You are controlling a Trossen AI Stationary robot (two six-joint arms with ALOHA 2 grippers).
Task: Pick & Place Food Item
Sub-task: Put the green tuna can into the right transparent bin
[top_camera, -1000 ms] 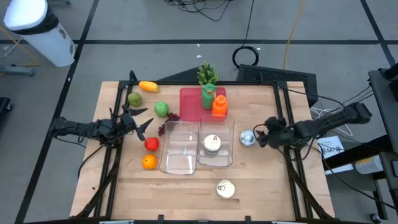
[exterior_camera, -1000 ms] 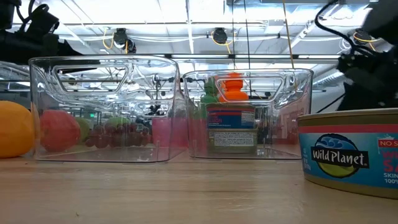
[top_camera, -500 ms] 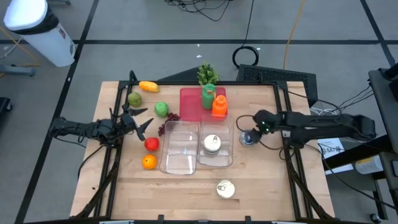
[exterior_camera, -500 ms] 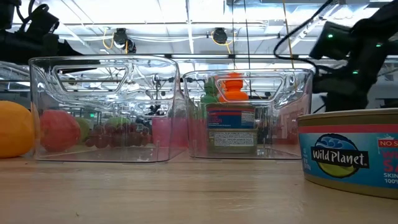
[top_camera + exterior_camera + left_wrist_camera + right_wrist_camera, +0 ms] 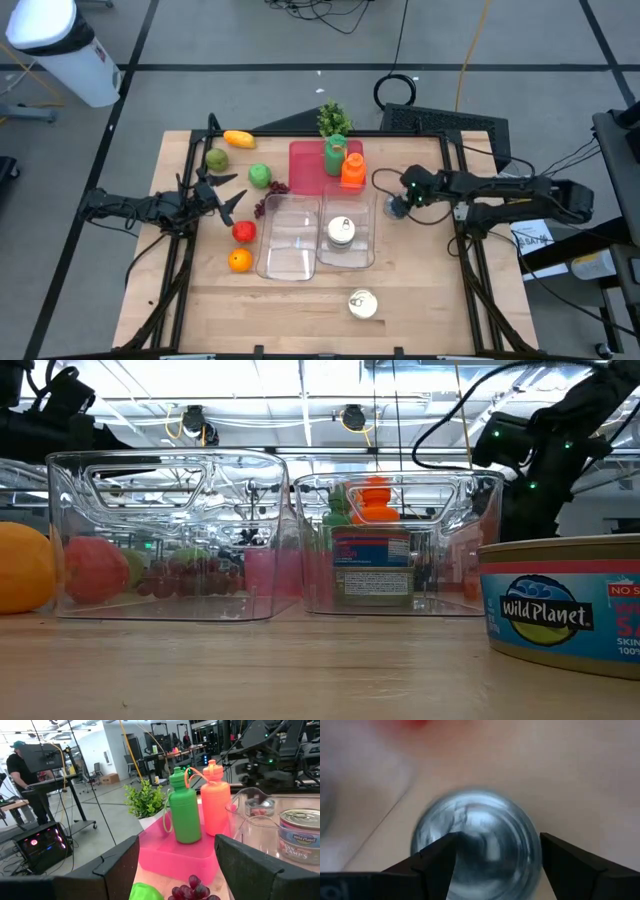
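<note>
A small silver can (image 5: 477, 842) stands on the table right of two clear bins (image 5: 290, 240). My right gripper (image 5: 497, 840) is open down at it, tipped steeply down, one finger to each side of the can's top; it is moving the can along. In the high view the gripper (image 5: 394, 205) covers most of the can (image 5: 398, 214). The right bin holds a labelled can (image 5: 341, 232). My left gripper (image 5: 225, 195) waits open and level at the table's left, among the fruit.
An orange (image 5: 239, 261), a red apple (image 5: 243, 232), grapes (image 5: 268, 200) and green fruit (image 5: 260, 176) lie left of the bins. A pink tray (image 5: 308, 170) with a green bottle (image 5: 335, 156) and an orange bottle (image 5: 352, 168) stands behind them. A tuna can (image 5: 362, 303) sits near the front edge.
My right gripper has swung from near the table's right edge toward the left and a little toward the far edge, tipping further down, and now is down at the silver can. The can has shifted a little toward the far edge.
</note>
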